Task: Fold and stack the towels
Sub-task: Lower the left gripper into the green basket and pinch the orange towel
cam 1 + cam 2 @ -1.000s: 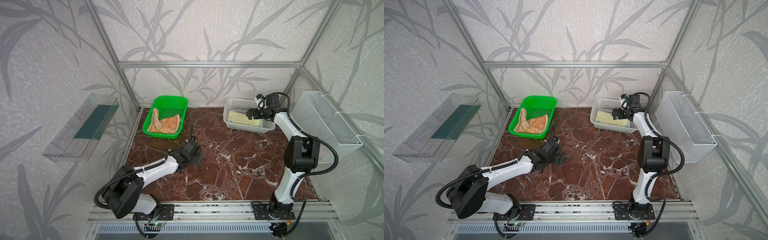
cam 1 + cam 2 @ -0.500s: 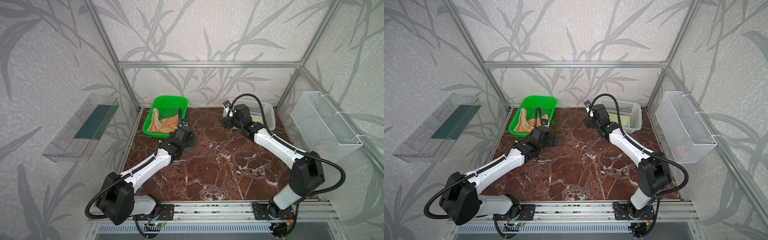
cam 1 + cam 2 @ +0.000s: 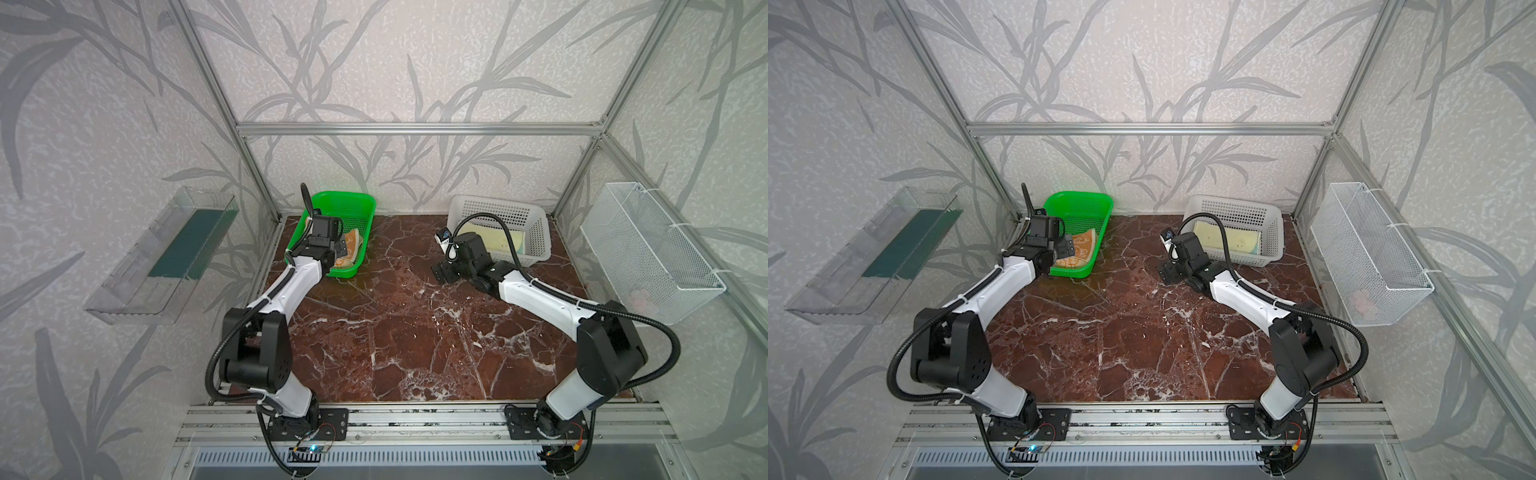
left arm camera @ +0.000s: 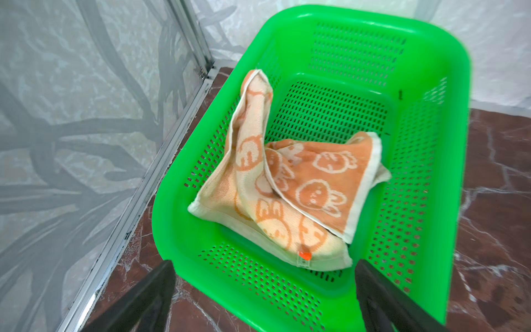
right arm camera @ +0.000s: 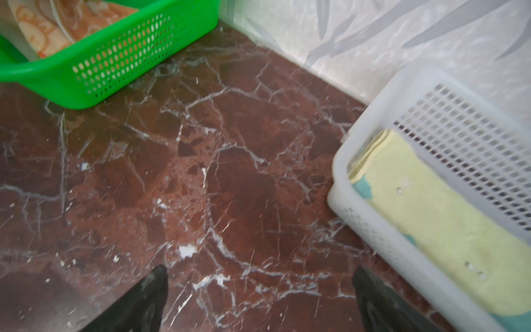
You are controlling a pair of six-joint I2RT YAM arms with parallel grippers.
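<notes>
My left end effector (image 4: 264, 273), released and empty, hovers at the green basket (image 4: 431, 57); I should pinch one raised corner of the crumpled cartoon-face towel (image 4: 287, 186), avoiding the mesh.

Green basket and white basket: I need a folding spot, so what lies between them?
Nothing but bare marble tabletop lies between the green basket and the white basket, plainest in the right wrist view.

At the back of your red-brown marble table (image 3: 415, 324) you've got a green basket (image 3: 347, 208) on the left and a white basket (image 3: 519, 216) on the right — the 2 sit well apart. Clear shelf (image 3: 124, 299) on the left wall, wire basket (image 3: 648, 249) on the right wall.
</notes>
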